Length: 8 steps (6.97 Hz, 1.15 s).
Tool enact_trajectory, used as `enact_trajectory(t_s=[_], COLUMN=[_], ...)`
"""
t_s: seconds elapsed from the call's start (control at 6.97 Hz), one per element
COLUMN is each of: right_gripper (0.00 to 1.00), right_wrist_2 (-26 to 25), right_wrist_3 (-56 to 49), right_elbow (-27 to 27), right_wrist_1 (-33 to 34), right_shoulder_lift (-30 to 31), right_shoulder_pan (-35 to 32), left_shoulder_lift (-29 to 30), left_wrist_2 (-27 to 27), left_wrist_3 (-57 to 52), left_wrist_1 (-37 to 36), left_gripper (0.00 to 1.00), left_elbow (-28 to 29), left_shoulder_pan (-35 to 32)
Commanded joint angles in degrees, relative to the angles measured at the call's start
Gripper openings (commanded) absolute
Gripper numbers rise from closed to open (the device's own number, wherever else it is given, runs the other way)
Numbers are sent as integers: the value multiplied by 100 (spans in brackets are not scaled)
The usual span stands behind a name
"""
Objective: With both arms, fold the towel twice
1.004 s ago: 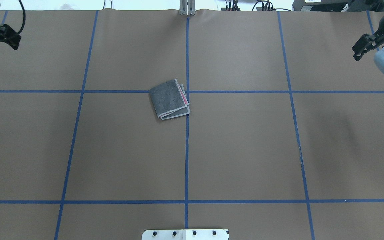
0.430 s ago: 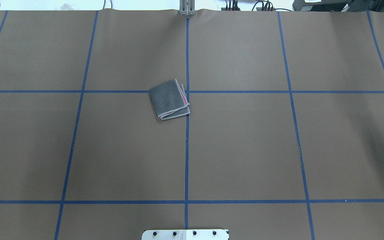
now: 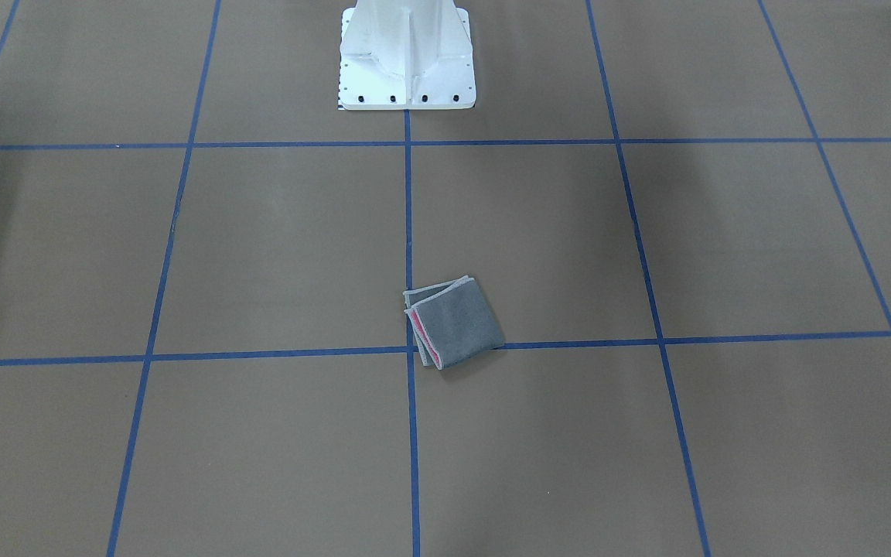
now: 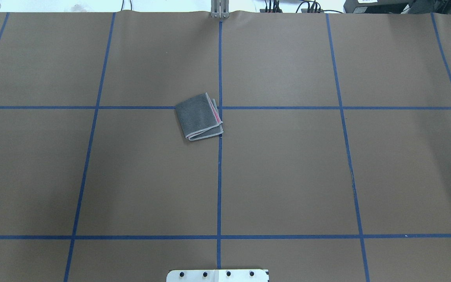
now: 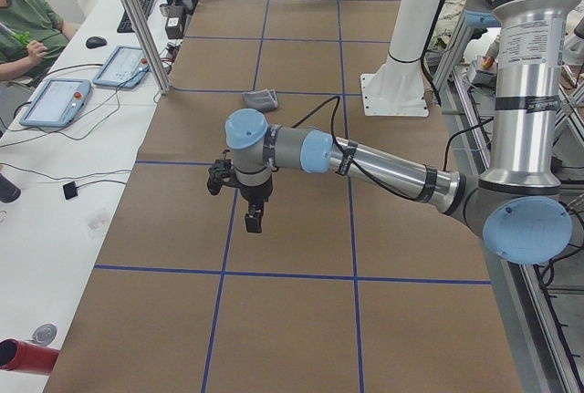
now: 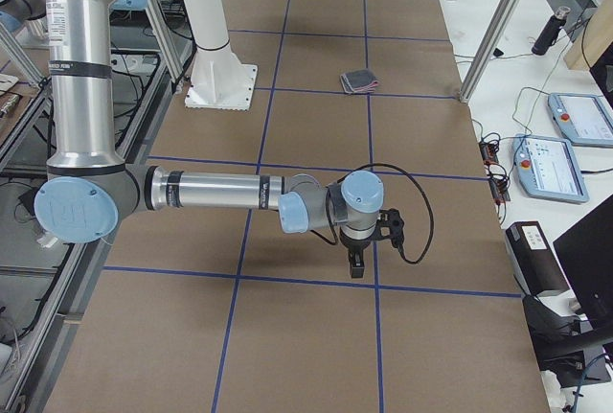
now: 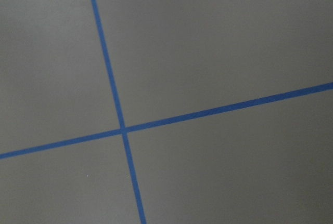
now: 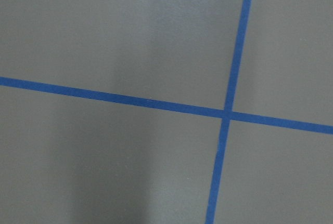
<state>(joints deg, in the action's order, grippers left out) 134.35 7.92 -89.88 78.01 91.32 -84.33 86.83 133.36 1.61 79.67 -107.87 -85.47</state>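
**Folded towel at mid-table, both arms stretched out towards the table's ends.**

The left arm (image 5: 392,170) reaches nearly level over the table (image 4: 288,176), its wrist bent so the left gripper (image 5: 254,222) points straight down, well above the brown paper by a blue tape line (image 5: 224,256). The right arm (image 6: 215,190) mirrors it at the far end, with the right gripper (image 6: 357,264) also aimed down. I cannot tell how far either gripper's fingers are parted. The towel (image 4: 199,116) lies folded small, grey side out with a pink strip at one edge, beside the centre tape crossing. It is well apart from both grippers and from the white pedestal (image 3: 407,58), with wide paper between.
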Motion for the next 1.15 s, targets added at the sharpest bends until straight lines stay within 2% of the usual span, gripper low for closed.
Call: enact_trajectory(t_s=[0.0, 0.29, 0.72, 1.0], right_gripper=[100, 100, 100, 100], right_wrist_2=[180, 188, 197, 180], right_wrist_3=[17, -1, -62, -71], right_elbow=[-178, -932, -821, -681], right_wrist_1=[55, 1141, 1119, 1093], right_shoulder_lift=[105, 105, 123, 132], right_shoulder_pan=[-285, -365, -356, -356], left_shoulder_lift=[-271, -281, -299, -237], left_wrist_2=[-185, -170, -143, -99], left_wrist_3=[-249, -196, -187, -170], left_wrist_1=[-48, -31, 1319, 1297], left_gripper=[100, 100, 100, 100], left_elbow=[20, 204, 1240, 1146], left_shoulder_pan=[-339, -330, -304, -304])
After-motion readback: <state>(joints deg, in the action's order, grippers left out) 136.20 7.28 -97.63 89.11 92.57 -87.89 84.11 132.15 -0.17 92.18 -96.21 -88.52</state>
